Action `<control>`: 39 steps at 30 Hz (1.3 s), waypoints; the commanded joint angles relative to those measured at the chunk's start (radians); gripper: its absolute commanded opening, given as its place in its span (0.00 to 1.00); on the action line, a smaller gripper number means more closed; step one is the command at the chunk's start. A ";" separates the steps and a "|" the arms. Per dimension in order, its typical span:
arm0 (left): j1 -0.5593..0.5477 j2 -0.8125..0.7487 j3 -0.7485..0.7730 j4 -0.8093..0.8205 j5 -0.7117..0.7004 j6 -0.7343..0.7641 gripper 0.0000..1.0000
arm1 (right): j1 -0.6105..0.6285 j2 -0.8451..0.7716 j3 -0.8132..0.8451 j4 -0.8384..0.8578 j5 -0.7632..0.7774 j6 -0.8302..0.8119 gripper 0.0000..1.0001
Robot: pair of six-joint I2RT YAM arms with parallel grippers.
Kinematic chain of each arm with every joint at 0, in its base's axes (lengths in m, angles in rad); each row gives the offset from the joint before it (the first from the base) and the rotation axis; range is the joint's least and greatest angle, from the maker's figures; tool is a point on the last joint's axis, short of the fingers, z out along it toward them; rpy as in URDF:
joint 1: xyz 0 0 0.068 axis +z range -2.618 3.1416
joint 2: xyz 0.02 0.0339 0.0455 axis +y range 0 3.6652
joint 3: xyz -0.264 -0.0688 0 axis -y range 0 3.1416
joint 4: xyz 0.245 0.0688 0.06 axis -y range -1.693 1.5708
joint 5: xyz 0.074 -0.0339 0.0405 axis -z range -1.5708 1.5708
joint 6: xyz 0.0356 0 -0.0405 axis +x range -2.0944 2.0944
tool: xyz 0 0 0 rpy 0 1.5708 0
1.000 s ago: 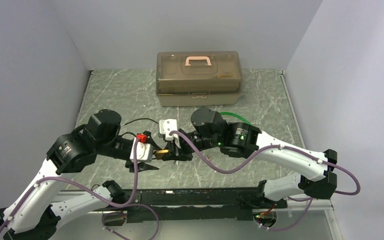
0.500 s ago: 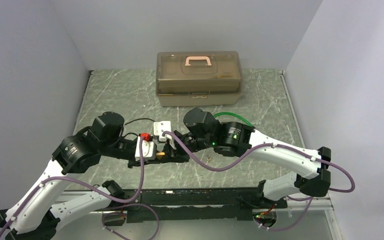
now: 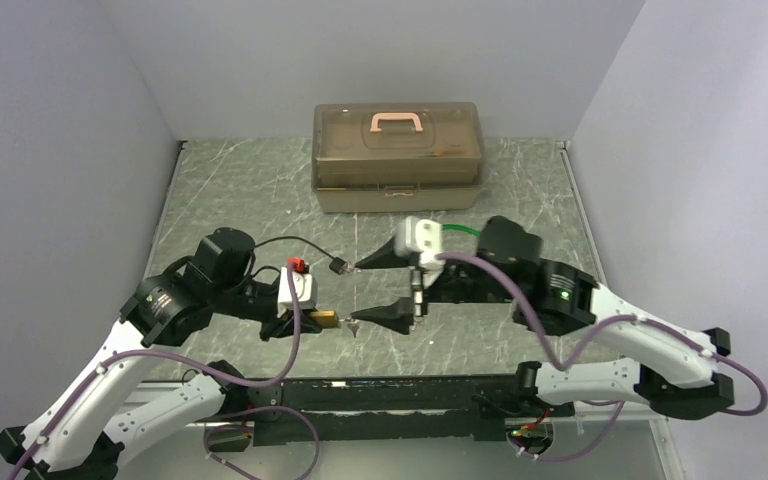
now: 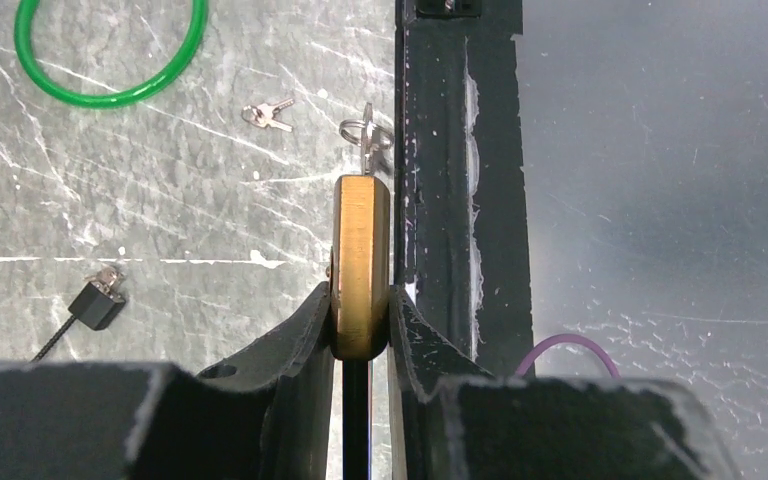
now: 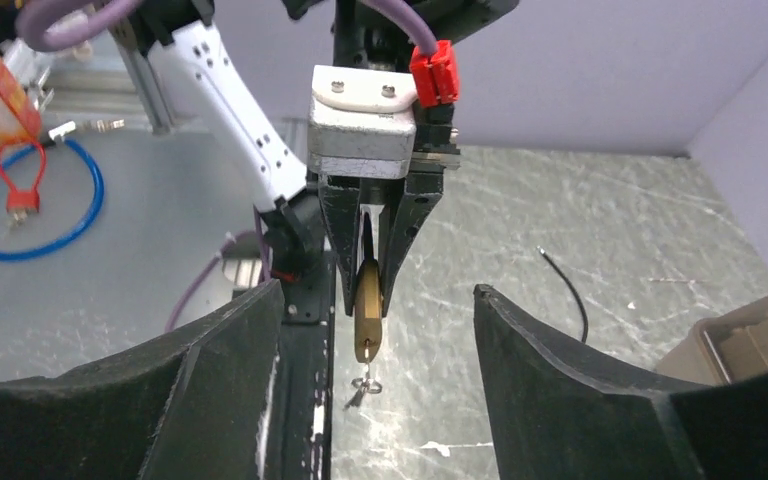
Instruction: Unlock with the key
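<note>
A brass padlock (image 4: pixel 360 265) is pinched flat between the fingers of my left gripper (image 4: pixel 358 300), which is shut on it well above the table. A small key (image 4: pixel 367 152) sticks out of its keyhole, with a ring hanging from it. From above, the padlock (image 3: pixel 322 320) pokes out of the left gripper (image 3: pixel 310 321) and the key (image 3: pixel 355 325) points right. My right gripper (image 3: pixel 353 294) stands open, facing the key, its lower fingertip close beside the ring. In the right wrist view the padlock (image 5: pixel 366 315) and key (image 5: pixel 364 385) hang between the spread fingers (image 5: pixel 210 390), touching neither.
A translucent brown toolbox (image 3: pixel 397 158) with a pink handle stands at the back. A black cable with a plug (image 3: pixel 338 266), a green ring (image 4: pixel 110 50) and a spare pair of keys (image 4: pixel 267 113) lie on the table. A black rail (image 3: pixel 390 392) runs along the front edge.
The left gripper closed on the padlock. The right gripper let go, opened wide and drew back to the right, leaving the key in the lock.
</note>
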 commanded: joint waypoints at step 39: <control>0.062 0.009 0.154 0.067 0.155 -0.022 0.00 | -0.155 -0.020 -0.138 0.041 -0.184 0.107 0.29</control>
